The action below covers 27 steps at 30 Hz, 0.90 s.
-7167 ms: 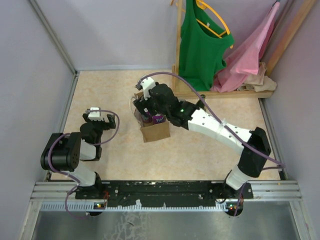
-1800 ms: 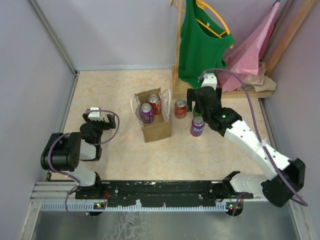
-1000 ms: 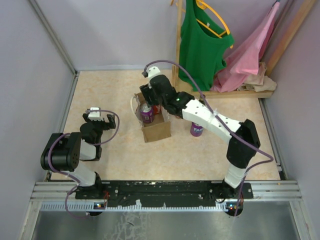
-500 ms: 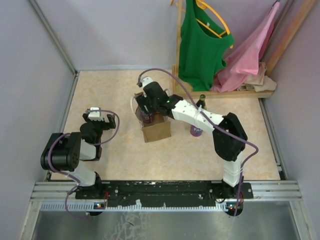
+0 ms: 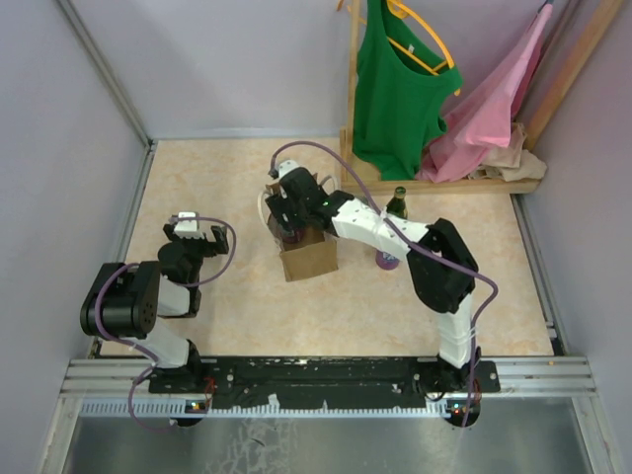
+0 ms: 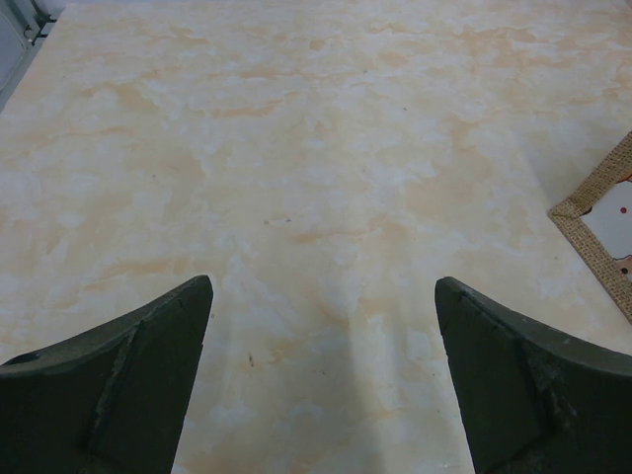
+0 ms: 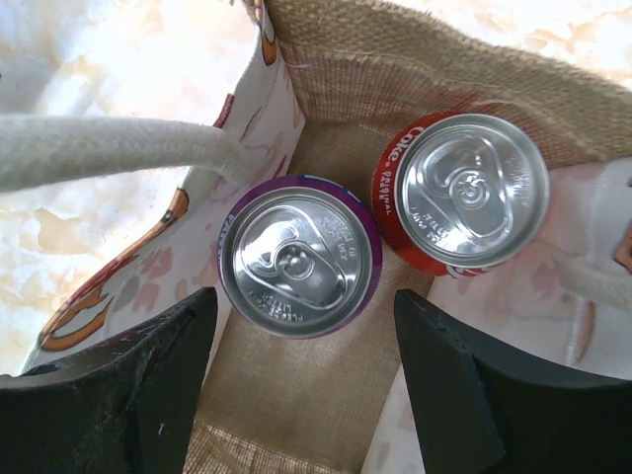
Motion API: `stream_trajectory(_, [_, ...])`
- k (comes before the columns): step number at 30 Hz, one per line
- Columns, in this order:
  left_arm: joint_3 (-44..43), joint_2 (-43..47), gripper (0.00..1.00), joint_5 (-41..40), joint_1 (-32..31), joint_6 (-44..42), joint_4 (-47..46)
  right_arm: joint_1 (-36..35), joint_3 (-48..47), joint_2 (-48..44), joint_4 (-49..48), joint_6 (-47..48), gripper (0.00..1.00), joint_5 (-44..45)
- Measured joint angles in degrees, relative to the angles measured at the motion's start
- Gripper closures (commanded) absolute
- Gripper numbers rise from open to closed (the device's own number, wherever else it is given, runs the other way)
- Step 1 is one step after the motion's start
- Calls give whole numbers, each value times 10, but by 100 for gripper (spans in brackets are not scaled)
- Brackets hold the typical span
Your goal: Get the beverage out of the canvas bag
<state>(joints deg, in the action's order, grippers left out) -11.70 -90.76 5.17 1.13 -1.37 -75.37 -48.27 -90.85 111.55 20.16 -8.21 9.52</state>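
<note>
The tan canvas bag (image 5: 308, 259) stands upright in the middle of the floor. In the right wrist view I look straight down into it (image 7: 415, 69): a purple can (image 7: 298, 257) and a red cola can (image 7: 464, 197) stand side by side inside. My right gripper (image 7: 306, 380) is open just above the bag's mouth, its fingers either side of the space below the purple can. In the top view it (image 5: 288, 205) hovers over the bag's far end. My left gripper (image 6: 321, 375) is open and empty over bare floor, left of the bag (image 6: 597, 232).
A purple can (image 5: 387, 259) stands on the floor right of the bag, partly behind my right arm. A dark green bottle (image 5: 397, 204) stands behind it. A wooden rack (image 5: 352, 99) with green and pink clothes stands at the back right. A white handle (image 7: 118, 148) crosses the bag's left side.
My right arm set a purple can on the floor right of the bag, then swung back left over the bag and came lower over its mouth. The left arm has not moved.
</note>
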Motion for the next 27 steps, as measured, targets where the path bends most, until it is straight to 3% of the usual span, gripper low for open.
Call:
stream_trajectory(19, [0, 0, 0, 0, 0, 0, 0, 0, -10, 70, -14, -18, 29, 6])
stream_trajectory(24, [0, 0, 0, 0, 0, 0, 0, -1, -20, 77, -20, -26, 40, 14])
stream_trajectory(26, [0, 0, 0, 0, 0, 0, 0, -1, -23, 79, -21, -30, 52, 17])
stream_trajectory(27, [0, 0, 0, 0, 0, 0, 0, -1, -26, 82, -22, -31, 63, 18])
